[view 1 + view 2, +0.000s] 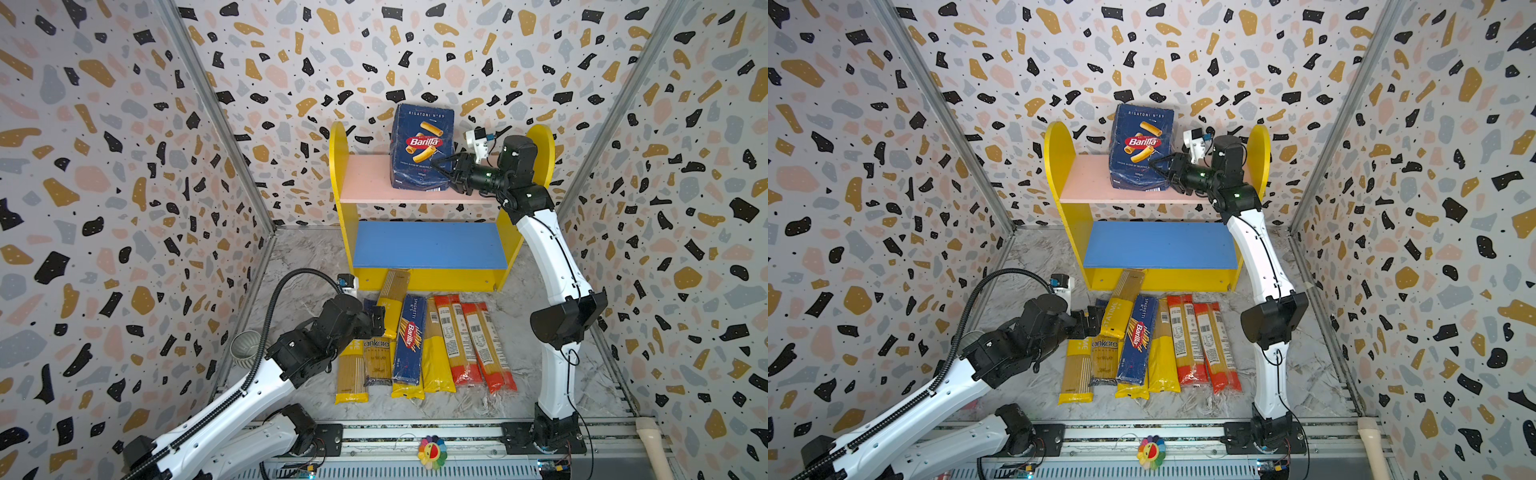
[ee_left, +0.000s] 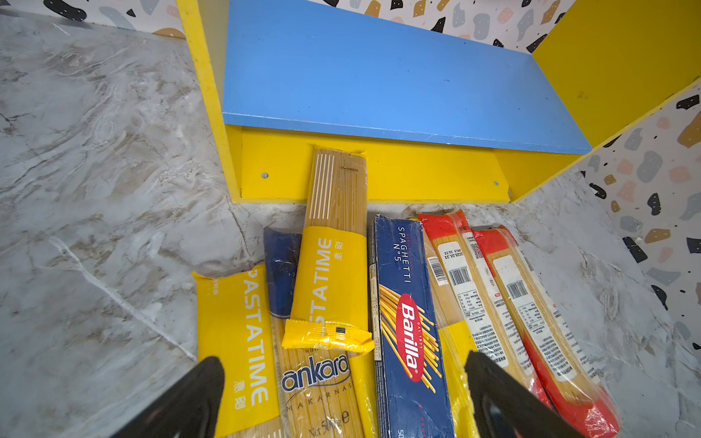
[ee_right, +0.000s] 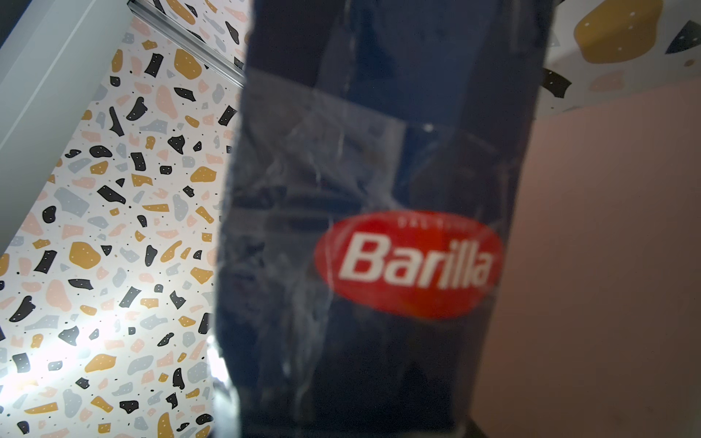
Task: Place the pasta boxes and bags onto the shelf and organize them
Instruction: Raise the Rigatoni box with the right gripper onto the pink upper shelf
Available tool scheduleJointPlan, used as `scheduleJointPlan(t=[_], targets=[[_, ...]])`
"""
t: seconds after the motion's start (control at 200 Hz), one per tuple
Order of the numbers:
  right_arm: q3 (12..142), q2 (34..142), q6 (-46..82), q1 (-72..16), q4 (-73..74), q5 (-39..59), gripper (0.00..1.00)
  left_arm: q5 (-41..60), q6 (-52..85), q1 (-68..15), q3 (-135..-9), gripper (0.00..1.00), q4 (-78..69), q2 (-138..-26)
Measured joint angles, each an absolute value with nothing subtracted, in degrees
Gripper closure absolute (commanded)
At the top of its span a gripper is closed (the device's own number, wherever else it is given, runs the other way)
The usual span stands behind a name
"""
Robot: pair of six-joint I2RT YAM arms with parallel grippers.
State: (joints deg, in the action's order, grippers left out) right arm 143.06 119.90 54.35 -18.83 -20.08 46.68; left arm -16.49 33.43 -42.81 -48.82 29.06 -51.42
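Spaghetti bags (image 1: 457, 340) and the narrow Barilla box (image 1: 409, 338) lie side by side on the table (image 1: 299, 257), just near of the shelf (image 1: 338, 166), with their long axes running near to far. Over the row's left end hangs the left tool (image 2: 341, 362), spread wide crosswise to them; it is the closer arm. Far off, the right tool (image 1: 442, 172) pinches the wide Barilla box (image 1: 419, 149), which stands upright on the pink board (image 1: 370, 178).
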Motion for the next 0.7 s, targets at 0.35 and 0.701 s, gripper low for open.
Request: scheduleJointPlan(t=[0.35,0.701], targets=[[142.98,119.9,53.65,-21.19,-20.49,46.59,0.52,-16.23,33.36,-42.81,-48.8,0.01,28.23,-52.14],[142.98,119.81,54.02,-23.51,-19.62,45.47,0.31,-15.62,33.39,-42.81,-48.8,0.0,28.23,-51.96]])
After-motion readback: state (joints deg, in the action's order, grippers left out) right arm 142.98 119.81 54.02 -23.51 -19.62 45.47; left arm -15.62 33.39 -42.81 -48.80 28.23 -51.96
